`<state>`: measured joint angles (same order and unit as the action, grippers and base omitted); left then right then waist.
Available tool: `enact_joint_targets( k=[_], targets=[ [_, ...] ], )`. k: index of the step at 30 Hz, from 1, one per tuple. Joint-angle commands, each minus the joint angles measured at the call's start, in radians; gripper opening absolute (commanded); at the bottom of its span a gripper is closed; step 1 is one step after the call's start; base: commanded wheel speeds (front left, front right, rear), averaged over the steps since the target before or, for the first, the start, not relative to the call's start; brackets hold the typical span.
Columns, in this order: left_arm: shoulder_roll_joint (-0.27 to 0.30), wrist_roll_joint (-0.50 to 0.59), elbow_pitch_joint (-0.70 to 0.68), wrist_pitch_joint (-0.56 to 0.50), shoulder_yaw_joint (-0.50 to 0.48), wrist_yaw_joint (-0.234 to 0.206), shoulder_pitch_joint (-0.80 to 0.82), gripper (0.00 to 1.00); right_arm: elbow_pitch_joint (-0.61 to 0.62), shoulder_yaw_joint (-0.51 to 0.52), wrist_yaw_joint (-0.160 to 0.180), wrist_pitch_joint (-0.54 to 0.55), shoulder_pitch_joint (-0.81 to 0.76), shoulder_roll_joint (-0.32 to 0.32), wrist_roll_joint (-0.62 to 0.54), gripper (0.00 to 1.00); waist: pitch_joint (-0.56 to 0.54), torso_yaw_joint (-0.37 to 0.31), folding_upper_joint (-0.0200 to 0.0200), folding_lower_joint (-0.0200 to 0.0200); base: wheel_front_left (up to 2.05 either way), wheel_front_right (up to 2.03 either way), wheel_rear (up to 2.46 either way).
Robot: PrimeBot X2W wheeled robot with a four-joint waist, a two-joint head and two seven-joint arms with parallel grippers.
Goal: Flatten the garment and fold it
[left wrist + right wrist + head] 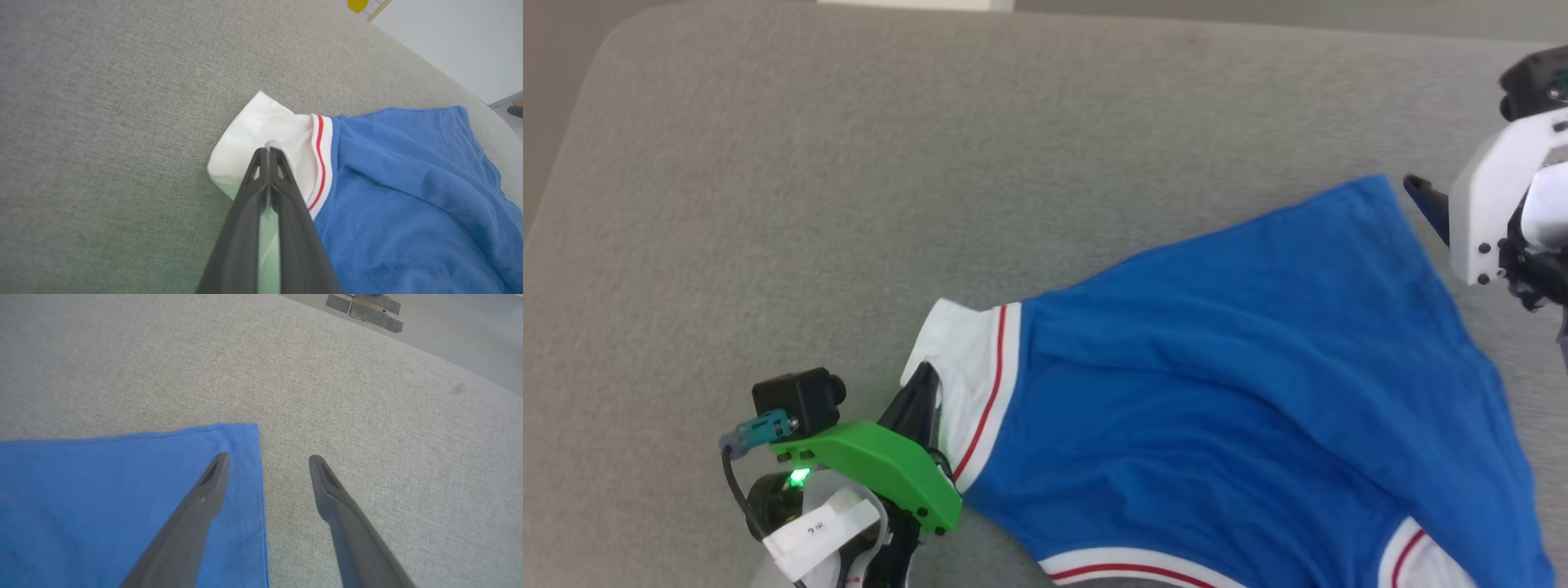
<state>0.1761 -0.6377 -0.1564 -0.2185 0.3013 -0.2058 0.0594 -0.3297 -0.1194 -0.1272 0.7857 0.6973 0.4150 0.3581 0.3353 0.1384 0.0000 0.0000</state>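
The garment (1241, 384) is a bright blue T-shirt with white, red-striped sleeves, spread over the grey cushion from the lower middle toward the right. My left gripper (923, 384) is shut on the white sleeve (261, 134) at the shirt's left end, fingers pressed together with cloth between them (269, 149). My right gripper (267, 459) stands open over the shirt's far hem corner (243, 435): one finger hovers above the blue cloth, the other above bare cushion. In the head view one dark fingertip (1425, 204) of it shows by that corner (1380, 184).
The grey upholstered cushion (849, 204) stretches wide to the left and behind the shirt. Its rounded edge runs along the top and left, with floor beyond (470, 330). A second white sleeve (1421, 555) lies at the lower right.
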Motion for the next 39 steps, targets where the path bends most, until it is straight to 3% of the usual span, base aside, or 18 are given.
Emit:
enact_joint_targets(
  k=[1,9,14,15,16,17,18,25,30,39],
  targets=[
    [-0.007,0.012,0.005,0.008,0.001,0.007,0.022,0.0,-0.016,-0.019,-0.003,0.045,0.032,0.009,-0.019,1.0,0.067,0.066,0.0,0.0,0.0,0.0,0.0],
    [-0.022,0.008,0.025,0.024,0.013,0.017,0.044,0.0,-0.062,-0.114,-0.003,0.245,0.078,0.045,-0.051,1.0,0.108,0.101,0.0,0.0,0.0,0.0,0.0],
    [-0.026,0.006,0.04,0.032,0.015,0.02,0.051,0.0,-0.055,-0.13,-0.003,0.304,0.049,0.056,-0.022,1.0,0.108,0.103,0.0,0.0,0.0,0.0,0.0],
    [-0.026,0.005,0.043,0.033,0.014,0.019,0.05,0.0,-0.057,-0.127,-0.003,0.315,0.042,0.056,-0.017,0.93,0.105,0.1,0.0,0.0,0.0,0.0,0.0],
    [-0.025,0.005,0.047,0.035,0.014,0.019,0.049,0.0,-0.056,-0.125,-0.003,0.323,0.034,0.055,-0.011,0.29,0.098,0.096,0.0,0.0,0.0,0.0,0.0],
    [-0.025,0.004,0.051,0.036,0.013,0.019,0.048,0.0,-0.053,-0.12,-0.003,0.32,0.028,0.052,-0.005,0.08,0.092,0.091,0.0,0.0,0.0,0.0,0.0],
    [-0.024,0.003,0.055,0.036,0.013,0.019,0.047,0.0,-0.046,-0.111,-0.003,0.304,0.021,0.048,0.001,0.0,0.083,0.086,0.0,0.0,0.0,0.0,0.0],
    [-0.007,-0.004,0.08,0.036,0.003,0.02,0.032,0.0,-0.001,-0.022,-0.003,0.137,-0.019,0.01,0.05,0.0,-0.015,0.033,0.0,0.0,0.0,0.0,0.0],
    [0.009,-0.011,0.086,0.03,-0.007,0.014,0.003,0.0,0.11,0.056,-0.003,0.029,-0.121,-0.003,0.134,0.0,-0.116,-0.016,0.0,0.0,0.0,0.0,0.0],
    [0.028,-0.028,0.075,0.023,-0.021,-0.007,-0.081,0.0,0.393,0.203,-0.003,0.019,-0.495,-0.045,0.242,0.0,-0.236,-0.108,0.0,0.0,0.0,0.0,0.0]
  ],
)
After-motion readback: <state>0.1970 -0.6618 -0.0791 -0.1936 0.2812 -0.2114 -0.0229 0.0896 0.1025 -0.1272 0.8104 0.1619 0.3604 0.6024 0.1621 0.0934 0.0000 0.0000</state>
